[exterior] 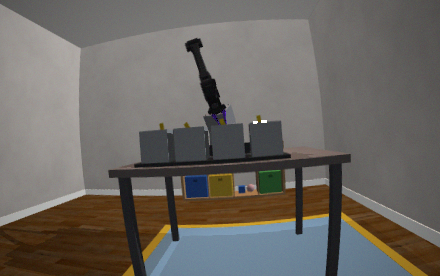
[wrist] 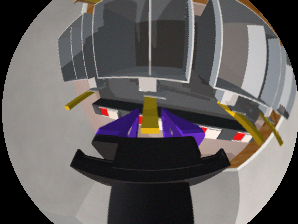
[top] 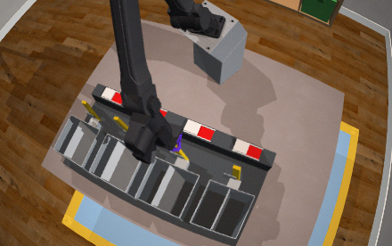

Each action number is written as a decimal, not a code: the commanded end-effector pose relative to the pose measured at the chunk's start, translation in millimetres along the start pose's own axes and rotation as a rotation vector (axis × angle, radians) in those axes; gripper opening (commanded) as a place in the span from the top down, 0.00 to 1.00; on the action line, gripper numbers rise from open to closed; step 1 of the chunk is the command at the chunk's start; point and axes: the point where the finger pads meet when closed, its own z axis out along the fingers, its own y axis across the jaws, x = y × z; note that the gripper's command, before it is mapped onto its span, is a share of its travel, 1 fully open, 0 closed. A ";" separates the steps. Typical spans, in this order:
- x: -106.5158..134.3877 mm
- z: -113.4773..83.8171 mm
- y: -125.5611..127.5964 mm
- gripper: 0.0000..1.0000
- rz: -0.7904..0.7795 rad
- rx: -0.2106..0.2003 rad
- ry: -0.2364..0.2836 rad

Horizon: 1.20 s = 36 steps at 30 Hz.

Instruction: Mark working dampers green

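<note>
Four grey dampers stand in a row, each behind its own slider: leftmost [exterior: 154, 146], second [exterior: 189, 145], third [exterior: 227, 142] and rightmost [exterior: 266, 138]. Yellow handles stick up from the leftmost [top: 91, 110], second [top: 120, 123], third [top: 183, 154] [wrist: 150, 115] and rightmost [top: 236, 171]. My gripper [top: 178, 143] [exterior: 219, 117] is partly open, its purple fingers on either side of the third handle, with small gaps in the wrist view. The leftmost slider [top: 117, 97], third slider [top: 206, 133] and rightmost slider [top: 254, 151] show red beside white. The second slider [top: 163, 112] shows red, partly hidden by the arm.
The dampers and sliders share a dark base. My arm [top: 134, 67] reaches over the second slider and the second damper. The grey arm pedestal [top: 220, 53] stands at the table's far side. The neighbouring handles rise on both sides of my fingers in the wrist view.
</note>
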 end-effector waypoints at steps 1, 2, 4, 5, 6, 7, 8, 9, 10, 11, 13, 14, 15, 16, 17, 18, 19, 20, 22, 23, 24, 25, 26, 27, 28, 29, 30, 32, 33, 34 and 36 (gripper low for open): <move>7.4 8.4 2.7 0.64 0.004 0.001 0.019; 7.4 8.4 2.7 0.64 0.004 0.001 0.019; 7.4 8.4 2.7 0.64 0.004 0.001 0.019; 7.4 8.4 2.7 0.64 0.004 0.001 0.019; 7.4 8.4 2.7 0.64 0.004 0.001 0.019; 7.4 8.4 2.7 0.83 0.004 0.001 0.019; 7.4 8.4 2.7 0.83 0.004 0.001 0.019; 7.7 8.4 2.5 0.83 0.005 0.000 0.020; 7.7 8.4 2.5 0.83 0.005 0.001 0.020; 7.7 8.4 2.5 0.83 0.005 0.001 0.020; 7.7 8.4 2.5 0.83 0.005 0.001 0.020; 7.7 8.4 2.5 0.83 0.005 0.001 0.020; 7.7 8.4 2.5 0.83 0.005 0.001 0.020; 7.7 8.4 2.5 0.83 0.005 0.001 0.020; 7.7 8.4 2.5 0.83 0.005 0.001 0.020; 7.7 8.4 2.5 0.83 0.005 0.001 0.020; 7.7 8.4 2.5 0.83 0.005 0.001 0.020; 7.7 8.4 2.5 0.83 0.005 0.001 0.020; 7.7 8.4 2.5 0.83 0.005 0.001 0.020; 7.7 8.4 2.5 0.83 0.005 0.001 0.020; 7.7 8.4 2.5 0.83 0.005 0.001 0.020; 7.7 8.4 2.5 0.83 0.005 0.001 0.020; 7.7 8.4 2.5 0.83 0.005 0.001 0.020; 7.7 8.4 2.5 0.83 0.005 0.001 0.020; 7.7 8.4 2.5 0.83 0.005 0.001 0.020; 7.7 8.4 2.5 0.83 0.005 0.001 0.020; 7.7 8.4 2.5 0.83 0.005 0.001 0.020; 7.7 8.4 2.5 0.83 0.005 0.001 0.020; 7.7 8.4 2.5 0.83 0.005 0.001 0.020; 7.7 8.4 2.5 0.83 0.005 0.001 0.020; 7.7 8.4 2.5 0.83 0.005 0.001 0.020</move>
